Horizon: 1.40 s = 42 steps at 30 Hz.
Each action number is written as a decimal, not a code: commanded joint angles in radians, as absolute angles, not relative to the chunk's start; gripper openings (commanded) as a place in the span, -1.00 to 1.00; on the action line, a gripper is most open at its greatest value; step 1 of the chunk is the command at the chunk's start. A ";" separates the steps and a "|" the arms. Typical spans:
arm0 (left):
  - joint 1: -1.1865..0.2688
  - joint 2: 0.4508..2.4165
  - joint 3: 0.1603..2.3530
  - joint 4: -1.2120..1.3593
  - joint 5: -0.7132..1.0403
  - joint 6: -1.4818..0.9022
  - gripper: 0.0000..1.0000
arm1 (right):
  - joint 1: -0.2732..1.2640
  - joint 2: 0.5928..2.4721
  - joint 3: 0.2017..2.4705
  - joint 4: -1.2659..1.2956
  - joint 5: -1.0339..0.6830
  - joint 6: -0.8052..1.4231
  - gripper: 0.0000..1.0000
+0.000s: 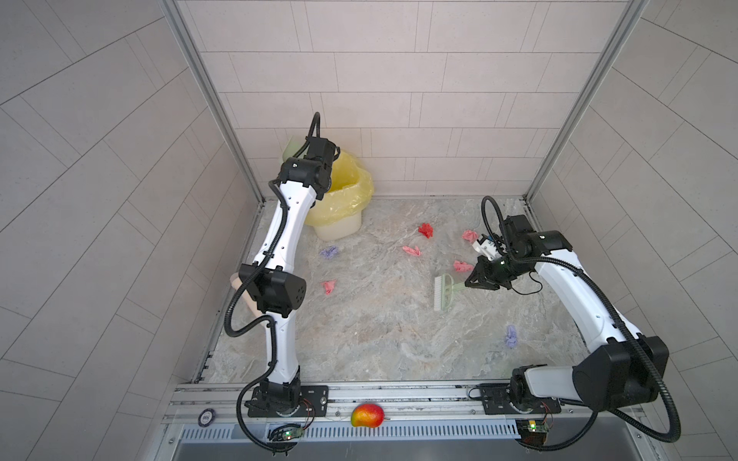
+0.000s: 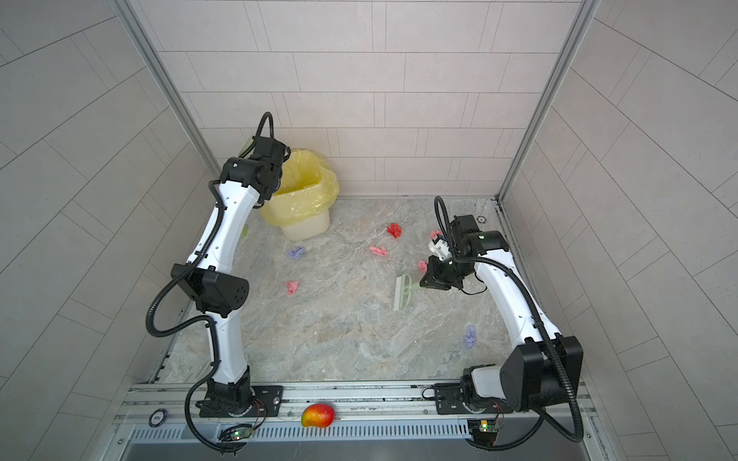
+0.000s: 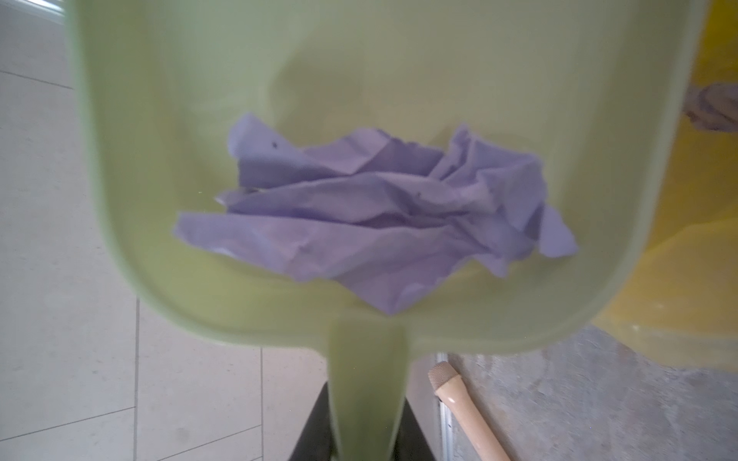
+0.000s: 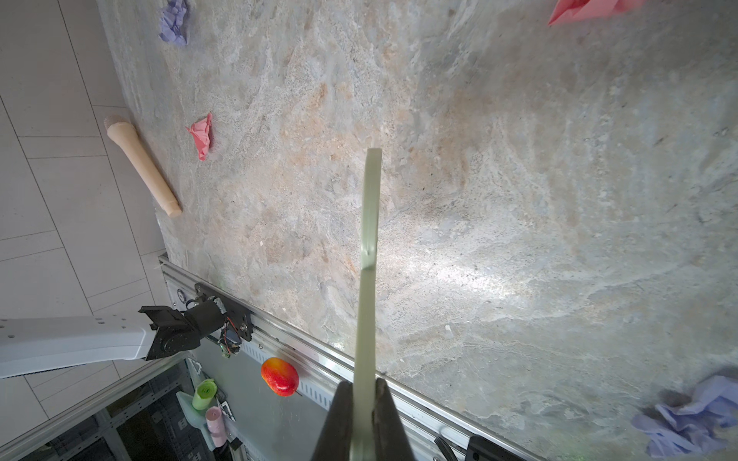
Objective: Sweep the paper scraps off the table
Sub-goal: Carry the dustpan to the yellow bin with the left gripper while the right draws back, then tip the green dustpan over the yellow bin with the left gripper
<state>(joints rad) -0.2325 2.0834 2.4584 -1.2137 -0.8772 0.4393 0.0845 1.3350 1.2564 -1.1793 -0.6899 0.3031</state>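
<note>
My left gripper (image 3: 367,423) is shut on the handle of a pale green dustpan (image 3: 319,99), raised beside the yellow-bagged bin (image 1: 347,187) (image 2: 307,187). One lavender paper scrap (image 3: 371,215) lies in the pan. My right gripper (image 1: 469,283) (image 2: 424,284) (image 4: 363,399) is shut on a pale green brush (image 1: 445,293) (image 4: 369,223), held over the table (image 1: 379,339) at the right. Several paper scraps lie loose on the table: red (image 1: 426,230), pink (image 1: 412,251) (image 1: 462,266) (image 1: 328,286), lavender (image 1: 330,252) (image 1: 511,336).
A beige wooden rod (image 4: 141,163) (image 3: 463,411) lies along the table's left edge, partly under the left arm. A red-yellow mango (image 1: 367,415) (image 4: 279,376) rests on the front rail. Tiled walls close off the back and both sides.
</note>
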 commanded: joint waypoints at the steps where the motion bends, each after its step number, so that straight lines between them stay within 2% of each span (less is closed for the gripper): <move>1: -0.260 2.115 2.435 -1.080 -1.026 0.617 -1.00 | 0.082 1.339 1.275 -1.210 -0.693 0.310 -1.00; 5: -0.278 2.124 2.409 -0.953 -1.077 0.760 -1.00 | 0.083 1.338 1.275 -1.216 -0.689 0.313 -1.00; 15: -0.285 2.056 2.160 -0.530 -1.185 1.177 -1.00 | 0.082 1.338 1.275 -1.222 -0.693 0.313 -1.00; 22: -0.285 2.002 2.046 -0.378 -1.186 1.313 -1.00 | 0.083 1.338 1.275 -1.221 -0.698 0.311 -1.00; 33: -0.285 1.986 2.074 -0.422 -1.190 1.242 -1.00 | 0.082 1.317 1.270 -1.218 -0.697 0.316 -1.00; 42: -0.334 1.957 2.276 -0.865 -1.010 0.735 -1.00 | 0.082 1.318 1.301 -1.228 -0.674 0.314 -1.00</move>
<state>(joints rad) -0.3016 2.0159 2.2204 -0.6891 -1.0908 0.9459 0.0841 1.3350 1.2663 -1.2034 -0.6888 0.3153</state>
